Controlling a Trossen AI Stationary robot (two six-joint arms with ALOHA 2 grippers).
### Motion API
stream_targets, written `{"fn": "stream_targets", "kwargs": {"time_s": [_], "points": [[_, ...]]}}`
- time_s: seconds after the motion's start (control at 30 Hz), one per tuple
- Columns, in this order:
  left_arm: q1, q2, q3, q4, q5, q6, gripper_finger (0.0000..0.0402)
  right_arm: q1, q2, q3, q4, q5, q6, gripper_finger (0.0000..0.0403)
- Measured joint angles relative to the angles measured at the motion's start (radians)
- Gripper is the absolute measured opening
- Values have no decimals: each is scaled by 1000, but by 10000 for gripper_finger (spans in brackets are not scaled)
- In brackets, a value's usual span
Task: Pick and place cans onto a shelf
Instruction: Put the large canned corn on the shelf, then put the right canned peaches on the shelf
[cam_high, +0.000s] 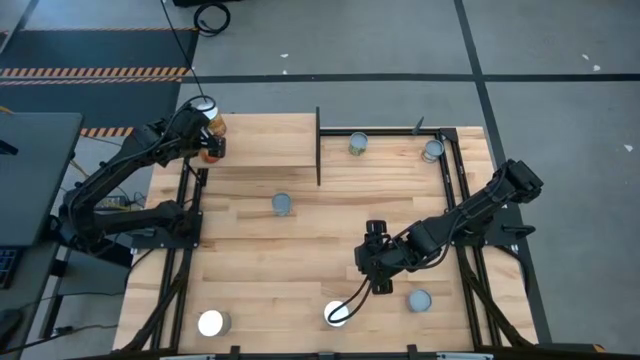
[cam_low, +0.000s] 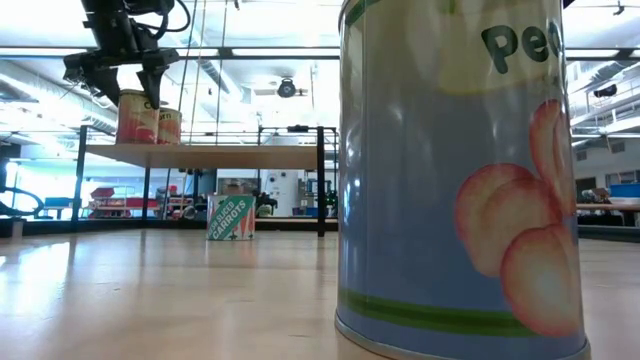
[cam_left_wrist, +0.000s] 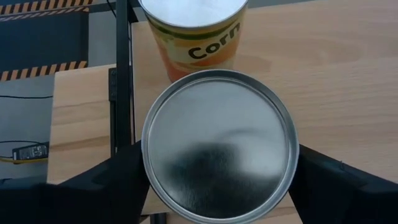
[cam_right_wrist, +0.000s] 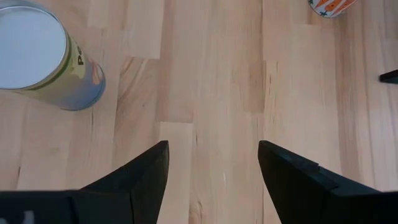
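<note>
Up at the ten o'clock corner of the table (cam_high: 300, 260), the left gripper (cam_high: 207, 135) hung over the shelf (cam_high: 265, 150), its dark fingers (cam_left_wrist: 109, 186) standing either side of a silver-topped can (cam_left_wrist: 219, 144); I could not tell whether they pressed it or stood just clear. A corn can (cam_left_wrist: 193, 31) stood right beside it on the same board. The right gripper (cam_high: 372, 268) waited low near five o'clock, jaws apart with nothing between them, a peach can (cam_right_wrist: 46, 56) nearby. A carrots can (cam_low: 231, 217) sat mid-table, and other cans (cam_high: 358, 143) dotted the far edge toward one o'clock.
</note>
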Motion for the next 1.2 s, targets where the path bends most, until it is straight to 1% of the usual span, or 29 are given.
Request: {"fn": "stream_targets", "kwargs": {"time_s": [0.23,0.37,0.63,0.7,0.8,0.9,1.03,1.1,1.2], "points": [[0,-1,0,-34,12,11,353,0,0,0,0,-11,4,254],[0,-10,0,-40,50,10,356,0,0,0,0,-23,6,254],[0,-54,1,-40,47,6,357,0,0,0,0,-23,11,254],[0,-61,20,-78,50,7,357,0,0,0,0,-23,12,254],[-15,-82,81,-157,71,7,357,0,0,0,1,-21,6,254],[-61,-133,118,-187,123,-6,357,-13,0,0,33,-2,-23,253],[-162,-233,121,-158,174,-20,357,-72,-1,0,146,0,-131,247],[-220,-283,119,-109,205,8,357,-114,-2,0,221,1,-206,244],[-313,-357,70,32,298,57,357,-192,-9,0,363,-27,-307,239]]}}
